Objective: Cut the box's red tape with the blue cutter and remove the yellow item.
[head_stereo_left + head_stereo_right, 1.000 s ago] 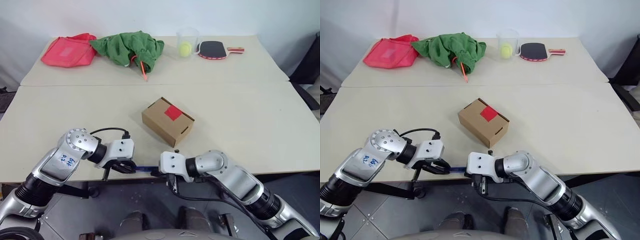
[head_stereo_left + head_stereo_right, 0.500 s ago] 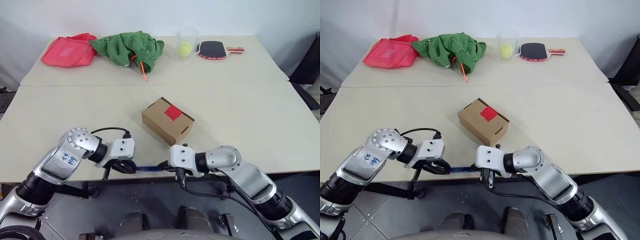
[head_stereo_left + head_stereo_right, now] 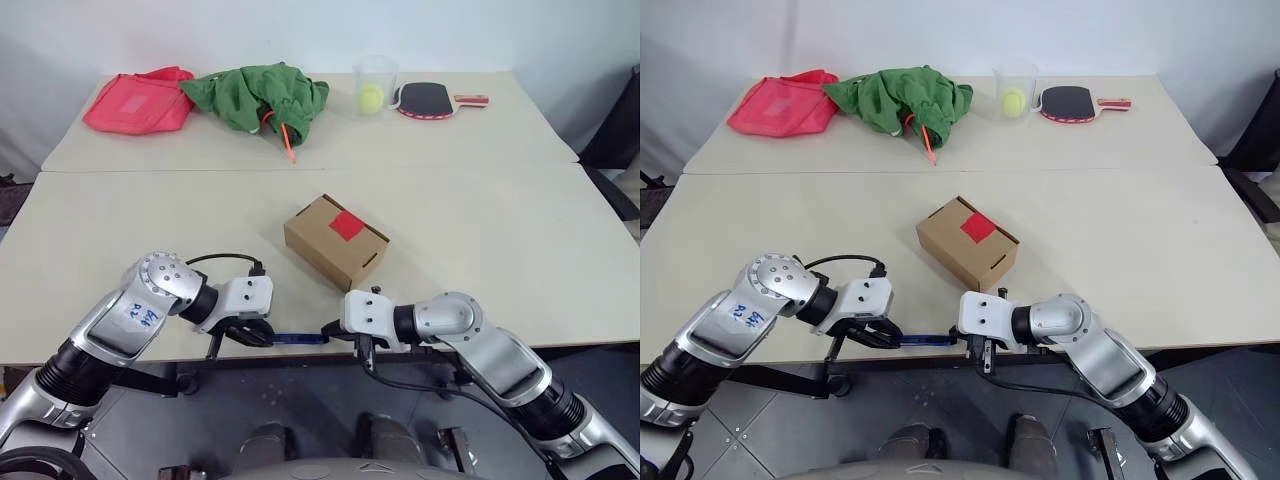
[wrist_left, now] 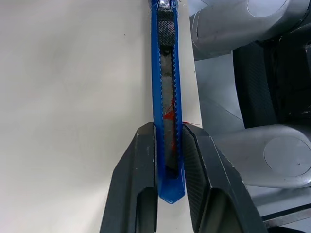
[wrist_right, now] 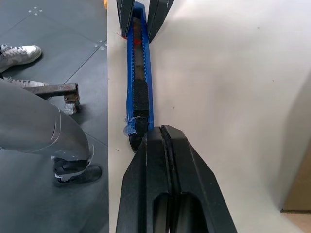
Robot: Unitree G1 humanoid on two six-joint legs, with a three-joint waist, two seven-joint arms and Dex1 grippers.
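Clamping the blue cutter (image 4: 166,97), left fingers (image 4: 138,189); right fingers (image 5: 167,174) shut, seemingly touching its tip.

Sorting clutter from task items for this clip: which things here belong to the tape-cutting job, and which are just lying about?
Job: blue cutter clamped in left gripper; right gripper, shut at its tip; box with red tape.

Lying about: pink-red bag, green cloth, orange-red stick, cup with ball, paddle.

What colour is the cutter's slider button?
Black, ridged, on the blue cutter; the left wrist view shows it best.
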